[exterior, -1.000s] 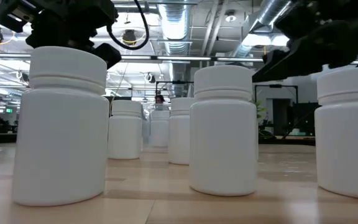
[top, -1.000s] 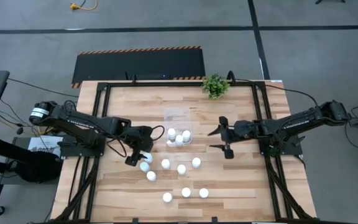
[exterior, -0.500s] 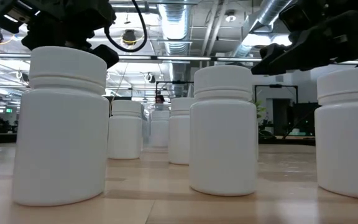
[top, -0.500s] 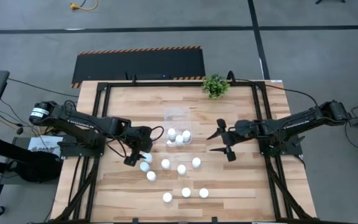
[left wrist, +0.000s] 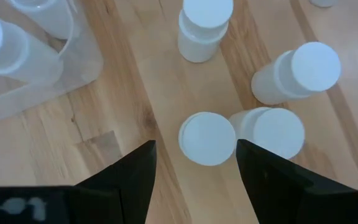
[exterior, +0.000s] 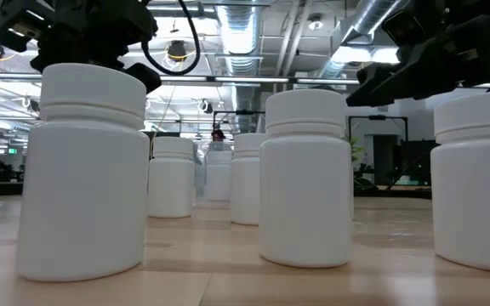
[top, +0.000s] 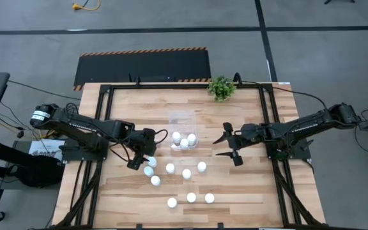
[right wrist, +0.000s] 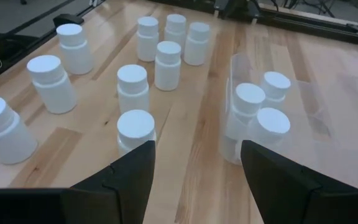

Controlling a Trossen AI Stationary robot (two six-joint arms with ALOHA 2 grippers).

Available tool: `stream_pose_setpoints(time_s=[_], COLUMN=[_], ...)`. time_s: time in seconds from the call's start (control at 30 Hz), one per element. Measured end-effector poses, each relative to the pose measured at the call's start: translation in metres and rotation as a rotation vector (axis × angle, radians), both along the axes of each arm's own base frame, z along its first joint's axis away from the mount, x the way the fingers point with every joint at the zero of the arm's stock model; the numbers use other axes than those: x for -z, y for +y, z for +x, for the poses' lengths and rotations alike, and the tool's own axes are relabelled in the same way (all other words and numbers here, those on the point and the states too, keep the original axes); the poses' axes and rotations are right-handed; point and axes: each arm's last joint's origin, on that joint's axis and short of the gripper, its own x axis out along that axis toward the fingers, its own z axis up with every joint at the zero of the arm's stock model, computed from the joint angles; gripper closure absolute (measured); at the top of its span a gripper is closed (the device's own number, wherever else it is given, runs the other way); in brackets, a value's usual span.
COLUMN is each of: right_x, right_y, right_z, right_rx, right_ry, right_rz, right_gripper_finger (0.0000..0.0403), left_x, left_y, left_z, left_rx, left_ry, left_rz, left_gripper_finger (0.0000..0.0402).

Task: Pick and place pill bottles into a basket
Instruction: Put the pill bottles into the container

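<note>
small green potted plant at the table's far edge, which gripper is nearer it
Right. The right gripper hangs a short way in front of the small green potted plant; the left gripper is across the table by the bottles.

Two dark jointed arms trailing black cables.

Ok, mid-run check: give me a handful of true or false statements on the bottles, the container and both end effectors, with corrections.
1. Three small white cylindrical pill bottles stand inside the clear rectangular plastic basket. True.
2. The left end effector hovers open over a bottle beside the basket, with nothing held. True.
3. The right end effector is clamped on a bottle. False: it is open and empty, to the right of the basket.
4. The small green potted plant sits inside the basket. False: it stands apart, near the table's far edge.
5. All the bottles are already in the basket. False: nine remain on the light wooden table.
</note>
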Motion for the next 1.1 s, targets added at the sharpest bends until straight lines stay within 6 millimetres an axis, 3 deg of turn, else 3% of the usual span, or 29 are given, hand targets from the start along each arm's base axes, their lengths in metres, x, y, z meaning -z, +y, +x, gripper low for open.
stream_pose_setpoints(time_s=[0.5, 1.1], right_x=[0.0, 0.0], right_y=[0.0, 0.0], right_z=[0.0, 0.0], right_rx=[0.0, 0.0], right_ry=[0.002, 0.003], right_rz=[-0.001, -0.001], right_gripper_finger=[0.0173, 0.0173], left_x=[0.018, 0.028], left_y=[-0.014, -0.017], left_z=[0.007, 0.014], left_rx=[0.053, 0.078], left_ry=[0.064, 0.086], left_rz=[0.047, 0.02], left_gripper_finger=[0.0191, 0.0191])
